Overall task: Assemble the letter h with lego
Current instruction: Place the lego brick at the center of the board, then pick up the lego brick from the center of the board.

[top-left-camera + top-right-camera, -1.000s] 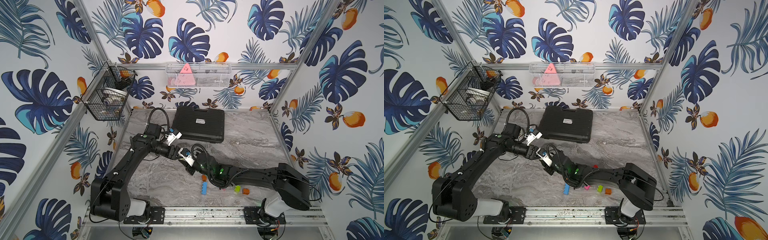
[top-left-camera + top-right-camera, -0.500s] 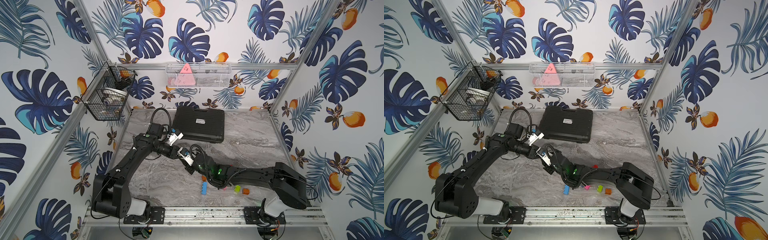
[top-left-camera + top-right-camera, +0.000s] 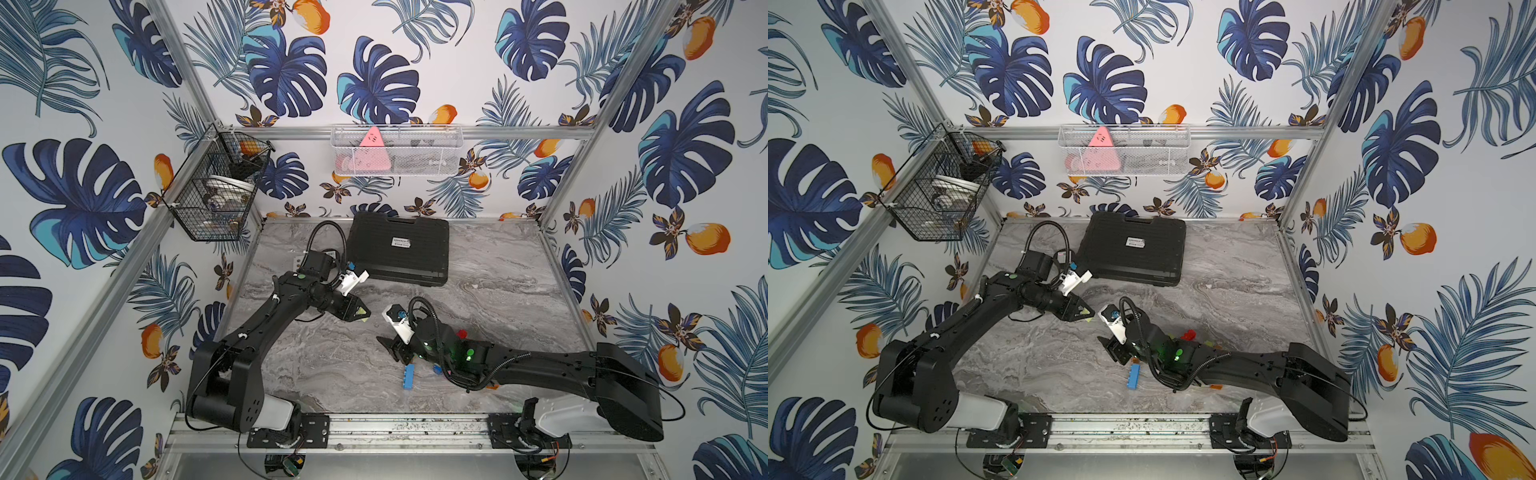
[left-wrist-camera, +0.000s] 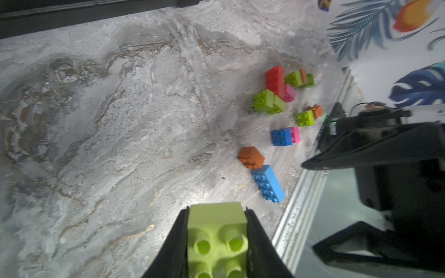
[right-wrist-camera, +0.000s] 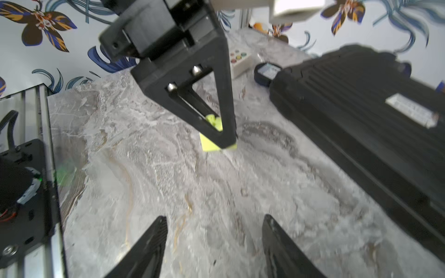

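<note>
Pincer on left arm (image 4: 216, 210) clamps lime green brick (image 4: 216, 231); right pincer (image 5: 214, 217) stands apart above table (image 5: 168, 180).

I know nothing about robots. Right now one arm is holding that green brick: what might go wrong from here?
The left fingers pinch the lime green brick by two sides only, so it might slip or twist out. The right arm lies low over the loose bricks, and a sweep may scatter them. The long blue brick sits near the front rail and might get nudged off the table.
</note>
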Available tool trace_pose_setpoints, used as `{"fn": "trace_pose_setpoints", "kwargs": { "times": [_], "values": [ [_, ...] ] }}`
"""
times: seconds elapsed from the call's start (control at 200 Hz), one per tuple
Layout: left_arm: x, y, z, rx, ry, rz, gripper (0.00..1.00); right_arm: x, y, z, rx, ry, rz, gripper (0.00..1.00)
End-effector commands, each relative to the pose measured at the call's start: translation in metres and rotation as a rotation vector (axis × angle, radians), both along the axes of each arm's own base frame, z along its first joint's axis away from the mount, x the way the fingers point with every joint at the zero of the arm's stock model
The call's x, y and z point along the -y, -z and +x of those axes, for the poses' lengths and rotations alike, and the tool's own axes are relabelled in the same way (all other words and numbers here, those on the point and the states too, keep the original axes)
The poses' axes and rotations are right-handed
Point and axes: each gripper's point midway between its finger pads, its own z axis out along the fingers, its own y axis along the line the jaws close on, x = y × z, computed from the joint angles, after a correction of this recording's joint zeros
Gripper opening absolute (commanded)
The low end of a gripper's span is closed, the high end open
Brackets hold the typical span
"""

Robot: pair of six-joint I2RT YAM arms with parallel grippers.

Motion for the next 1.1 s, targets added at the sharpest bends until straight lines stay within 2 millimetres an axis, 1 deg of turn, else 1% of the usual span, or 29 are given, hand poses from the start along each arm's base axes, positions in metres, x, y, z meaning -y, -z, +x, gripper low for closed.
{"fn": "trace_pose_setpoints", "kwargs": {
  "times": [0.0,0.065,0.1,0.125,0.165,0.215,0.281,0.341,0.411,0.501,0.591,0.641,0.686,0.786,0.867,0.957,1.092],
  "values": [
    [-0.004,0.022,0.024,0.186,0.031,0.156,0.12,0.043,0.032,0.004,-0.211,0.275,-0.043,0.65],
    [0.001,0.037,0.022,0.217,0.079,0.198,0.12,0.074,0.043,0.011,-0.277,0.492,-0.089,0.65],
    [0.004,0.045,0.022,0.234,0.103,0.212,0.12,0.088,0.048,0.013,-0.304,0.577,-0.121,0.65],
    [0.005,0.051,0.021,0.244,0.120,0.224,0.13,0.094,0.052,0.013,-0.324,0.615,-0.147,0.66],
    [0.007,0.060,0.018,0.256,0.153,0.240,0.13,0.100,0.057,0.011,-0.358,0.641,-0.181,0.66],
    [0.010,0.071,0.012,0.257,0.189,0.256,0.14,0.099,0.064,0.006,-0.412,0.635,-0.211,0.66],
    [0.013,0.081,0.005,0.255,0.219,0.256,0.16,0.092,0.075,-0.003,-0.491,0.610,-0.215,0.66],
    [0.014,0.086,0.002,0.264,0.234,0.267,0.18,0.084,0.082,-0.010,-0.560,0.595,-0.203,0.65],
    [0.012,0.089,0.003,0.271,0.235,0.286,0.22,0.079,0.090,-0.017,-0.618,0.583,-0.208,0.64],
    [0.011,0.093,0.002,0.263,0.245,0.295,0.33,0.079,0.099,-0.020,-0.660,0.592,-0.228,0.61],
    [0.011,0.097,0.001,0.239,0.251,0.294,0.45,0.074,0.101,-0.020,-0.706,0.582,-0.208,0.59],
    [0.012,0.097,0.000,0.230,0.255,0.292,0.54,0.071,0.101,-0.019,-0.723,0.575,-0.198,0.59],
    [0.012,0.096,0.001,0.226,0.253,0.289,0.58,0.069,0.100,-0.019,-0.727,0.570,-0.197,0.59],
    [0.013,0.092,0.001,0.226,0.245,0.283,0.62,0.065,0.101,-0.019,-0.737,0.568,-0.200,0.58],
    [0.012,0.084,0.004,0.221,0.228,0.267,0.62,0.061,0.104,-0.017,-0.745,0.567,-0.205,0.58],
    [0.005,0.067,0.006,0.191,0.200,0.199,0.64,0.058,0.108,-0.013,-0.754,0.577,-0.216,0.57],
    [-0.020,0.034,0.006,0.153,0.137,0.067,0.68,0.054,0.118,-0.003,-0.770,0.614,-0.213,0.53]
  ]
}}
